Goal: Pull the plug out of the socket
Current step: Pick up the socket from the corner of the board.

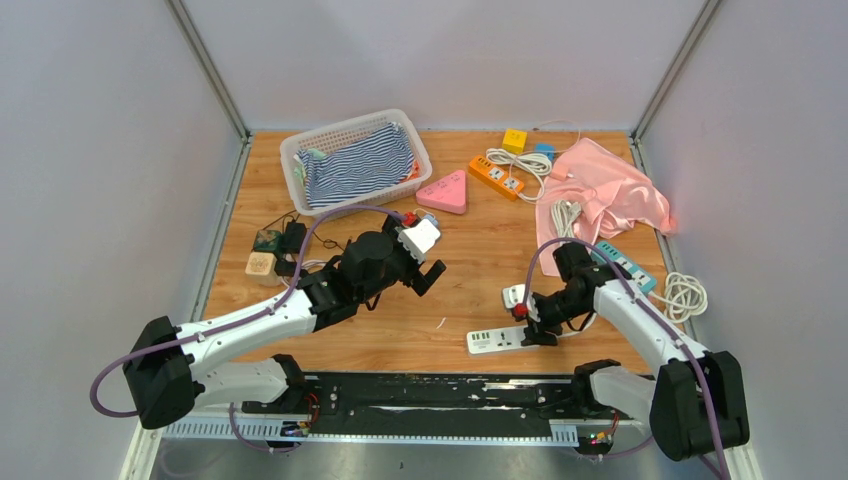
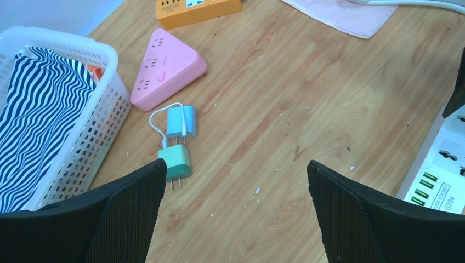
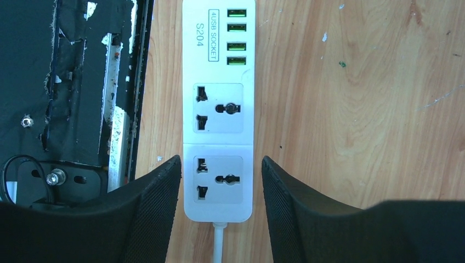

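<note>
A white power strip point(image 3: 219, 109) with two empty sockets and several green USB ports lies near the front edge; it also shows in the top view point(image 1: 500, 340). My right gripper point(image 3: 221, 161) is low over its cable end, one finger on each side of the strip with a small gap, jaws open. My left gripper point(image 2: 236, 167) is wide open and empty above bare wood. A green plug adapter point(image 2: 174, 163) and a blue one point(image 2: 181, 121) with a short white cable lie loose on the table, next to the left finger point(image 2: 131, 203).
A pink triangular socket point(image 2: 164, 68), a white basket point(image 1: 355, 160) with striped cloth, an orange strip point(image 1: 497, 177), a pink cloth point(image 1: 600, 195), a teal strip point(image 1: 625, 265) and a coiled white cable point(image 1: 680, 297) are at the back and right. Small cubes point(image 1: 262, 265) sit left.
</note>
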`<state>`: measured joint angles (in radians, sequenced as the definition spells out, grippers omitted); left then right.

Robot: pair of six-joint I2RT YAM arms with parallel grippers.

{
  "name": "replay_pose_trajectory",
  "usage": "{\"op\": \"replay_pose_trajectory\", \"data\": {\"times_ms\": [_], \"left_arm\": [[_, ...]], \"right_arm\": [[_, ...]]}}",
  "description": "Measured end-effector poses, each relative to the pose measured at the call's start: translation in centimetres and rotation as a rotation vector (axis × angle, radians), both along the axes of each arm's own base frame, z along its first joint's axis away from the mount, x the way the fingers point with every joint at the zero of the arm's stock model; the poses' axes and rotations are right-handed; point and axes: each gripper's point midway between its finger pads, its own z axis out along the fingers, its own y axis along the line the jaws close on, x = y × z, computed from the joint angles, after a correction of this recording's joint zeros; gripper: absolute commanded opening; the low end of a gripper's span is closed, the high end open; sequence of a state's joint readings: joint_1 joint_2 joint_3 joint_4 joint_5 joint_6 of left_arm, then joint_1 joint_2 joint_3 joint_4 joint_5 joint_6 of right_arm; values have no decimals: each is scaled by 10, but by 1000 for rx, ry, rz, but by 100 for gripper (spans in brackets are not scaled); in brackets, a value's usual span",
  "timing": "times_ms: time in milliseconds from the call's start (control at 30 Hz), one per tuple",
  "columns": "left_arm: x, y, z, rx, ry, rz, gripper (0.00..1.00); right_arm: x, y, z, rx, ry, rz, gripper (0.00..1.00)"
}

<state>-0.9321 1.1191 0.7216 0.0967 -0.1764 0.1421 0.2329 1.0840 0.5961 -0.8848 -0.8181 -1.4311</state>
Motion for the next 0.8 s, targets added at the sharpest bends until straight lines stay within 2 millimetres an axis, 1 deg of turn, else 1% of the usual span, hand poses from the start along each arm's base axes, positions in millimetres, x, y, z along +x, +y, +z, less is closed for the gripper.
{"op": "replay_pose_trajectory", "data": {"times_ms": [167, 400, 800], "left_arm": [[0, 0, 0, 0, 0, 0, 100], [0, 0, 0, 0, 0, 0, 100], [0, 0, 0, 1, 0, 0, 100]], "right_arm": [[-3, 2, -3, -9, 19, 13, 60], [-6, 1, -6, -28, 38, 20, 66], [-1, -3, -12, -81, 12, 25, 69]]}}
